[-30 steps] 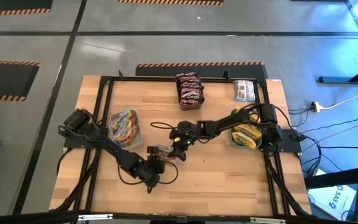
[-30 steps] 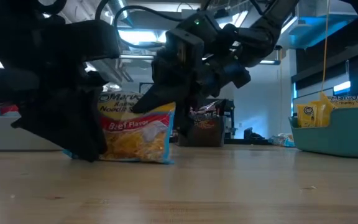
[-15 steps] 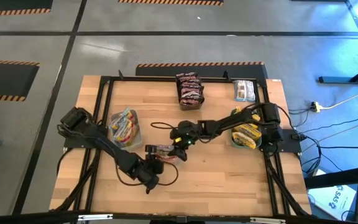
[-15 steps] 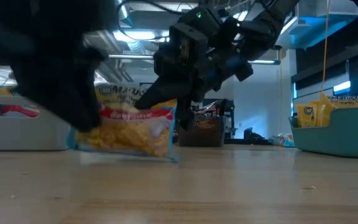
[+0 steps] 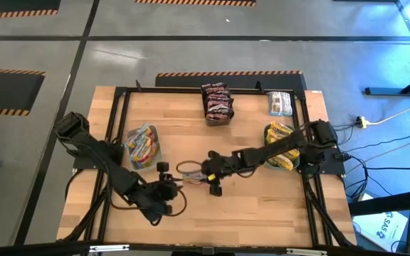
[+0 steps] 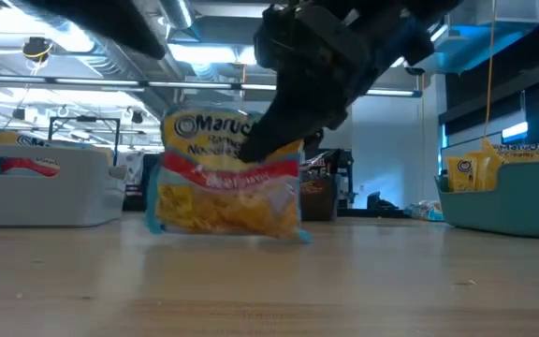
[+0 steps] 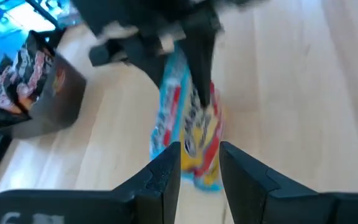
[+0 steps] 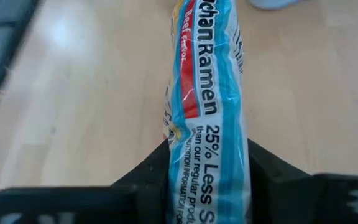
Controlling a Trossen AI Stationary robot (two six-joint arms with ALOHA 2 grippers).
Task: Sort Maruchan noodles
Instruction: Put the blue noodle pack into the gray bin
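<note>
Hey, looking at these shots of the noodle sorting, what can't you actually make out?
- High view: the packet between the two grippers is too small to read.
- Low view: the right gripper covers part of the packet's label.
- Left wrist view: motion blur smears the packet's print.
- Right wrist view: frame edge crops the packet.

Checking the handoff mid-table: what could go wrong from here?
1. The right gripper pinches only one edge of the ramen packet, which stands on edge on the table; glossy film could slip or tip.
2. The left gripper is clear of the same packet, a little above it; moving either arm now risks a collision.
</note>
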